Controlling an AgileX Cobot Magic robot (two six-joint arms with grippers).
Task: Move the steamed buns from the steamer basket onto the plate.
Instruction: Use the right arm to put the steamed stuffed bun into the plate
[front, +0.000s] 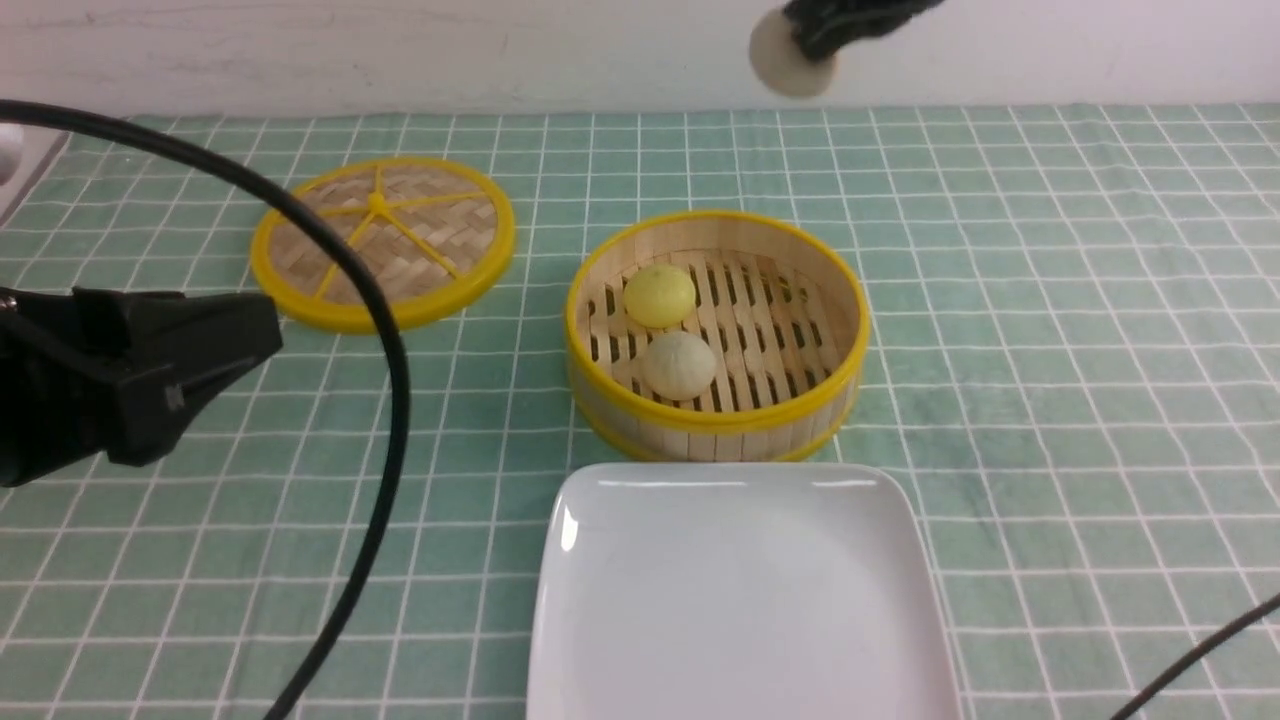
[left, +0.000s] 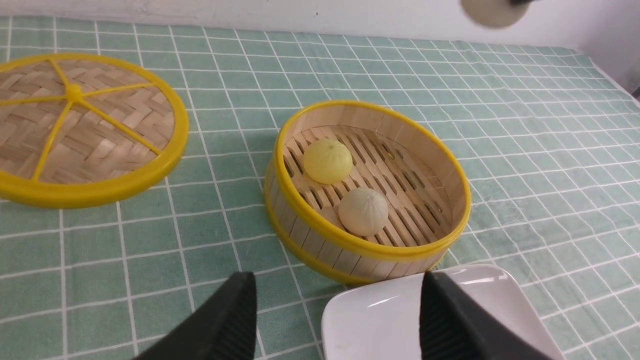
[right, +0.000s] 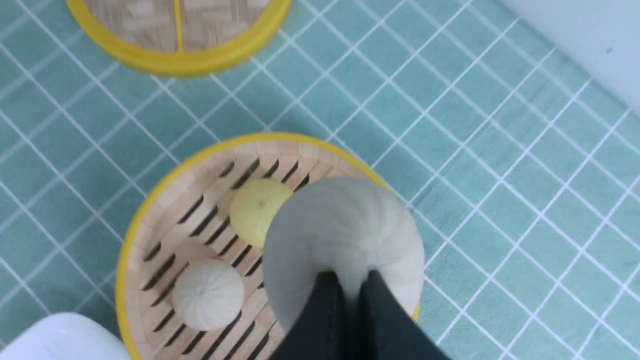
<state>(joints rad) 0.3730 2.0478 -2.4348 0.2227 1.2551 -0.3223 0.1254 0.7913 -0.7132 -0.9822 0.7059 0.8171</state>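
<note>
I am pinching one cream bun (right: 340, 225) in the right hand (right: 350, 285) above the steamer basket (front: 715, 420), left hand (left: 337, 300) spread.

Three steamed buns (front: 678, 365), two cream and one yellow; one bamboo steamer basket (front: 715, 420); one woven lid (front: 440, 230); one white plate (front: 740, 600).

The right gripper (right: 346, 285) hangs high, clamped tight on 1 cream bun (right: 345, 225); the left gripper (left: 337, 295) hangs high too, jaws spread wide apart.

Plate (front: 740, 600) (near side) off-frame
</note>
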